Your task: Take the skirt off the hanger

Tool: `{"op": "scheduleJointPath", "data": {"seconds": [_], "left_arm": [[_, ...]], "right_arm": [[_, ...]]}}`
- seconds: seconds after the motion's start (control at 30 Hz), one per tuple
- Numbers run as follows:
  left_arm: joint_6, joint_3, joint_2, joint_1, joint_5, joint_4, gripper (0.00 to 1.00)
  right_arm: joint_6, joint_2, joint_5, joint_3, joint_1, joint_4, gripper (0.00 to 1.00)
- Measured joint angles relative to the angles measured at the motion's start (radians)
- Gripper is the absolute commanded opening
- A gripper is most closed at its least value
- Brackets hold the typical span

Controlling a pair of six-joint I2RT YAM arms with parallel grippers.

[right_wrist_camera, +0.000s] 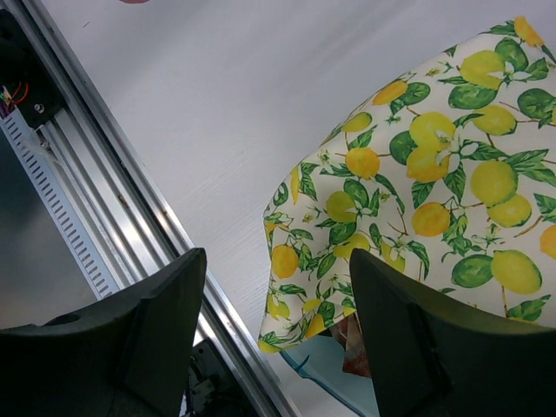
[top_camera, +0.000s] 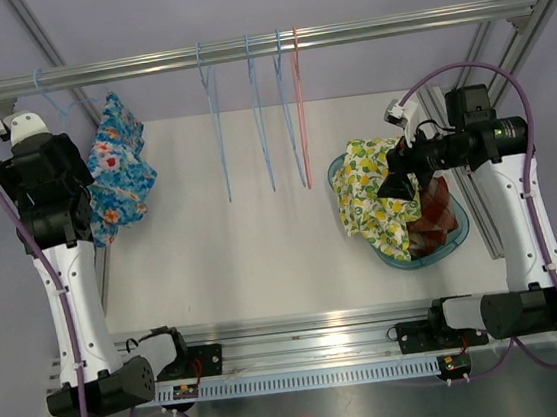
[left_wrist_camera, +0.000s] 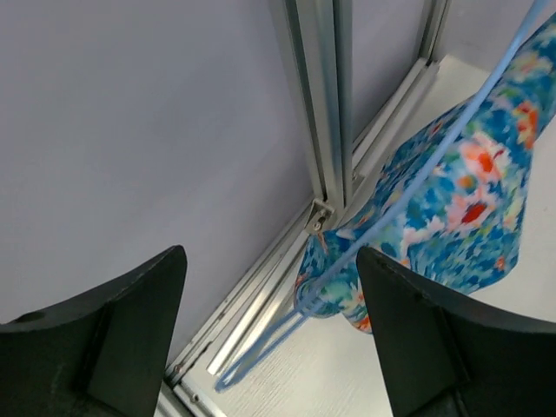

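Jaws on both arms stand apart, empty; skirt (left_wrist_camera: 469, 228) and hanger (left_wrist_camera: 389, 204) run off the left wrist view

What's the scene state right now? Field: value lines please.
garment: blue floral skirt, on blue hanger
location: far left of rail
other hangers: four empty hangers, mid-rail
basket: right side, holds lemon-print cloth over red plaid cloth
left gripper: open, empty, beside skirt, not touching
right gripper: open, empty, over lemon-print cloth
task status: skirt not yet removed
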Motion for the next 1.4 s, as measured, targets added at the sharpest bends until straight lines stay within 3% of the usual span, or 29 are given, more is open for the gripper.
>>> {"op": "scheduleJointPath", "data": {"seconds": [0.37,0.47,0.7,0.83,1.0,1.4], "left_arm": [[0.113,-0.124,0.033,0.076,0.098,0.166,0.67],[0.114,-0.143,0.042,0.093,0.162,0.181,0.59],[0.071,-0.172,0.045,0.14,0.415,0.205,0.17],[0.045,-0.202,0.04,0.14,0.549,0.22,0.0],[-0.014,-0.238,-0.002,0.138,0.685,0.272,0.0],[-0.14,-0.203,-0.091,0.142,0.84,0.378,0.0]], "right_arm": [[-0.01,0.067,-0.034,0.126,0.0,-0.048,0.75],[0.002,0.07,-0.045,0.129,0.0,-0.048,0.75],[0.014,0.066,-0.053,0.129,-0.001,-0.047,0.74],[0.013,0.047,-0.057,0.129,-0.001,-0.048,0.75],[0.012,0.013,-0.082,0.126,-0.001,-0.046,0.75],[0.013,-0.055,-0.159,0.058,-0.001,-0.004,0.75]]}}
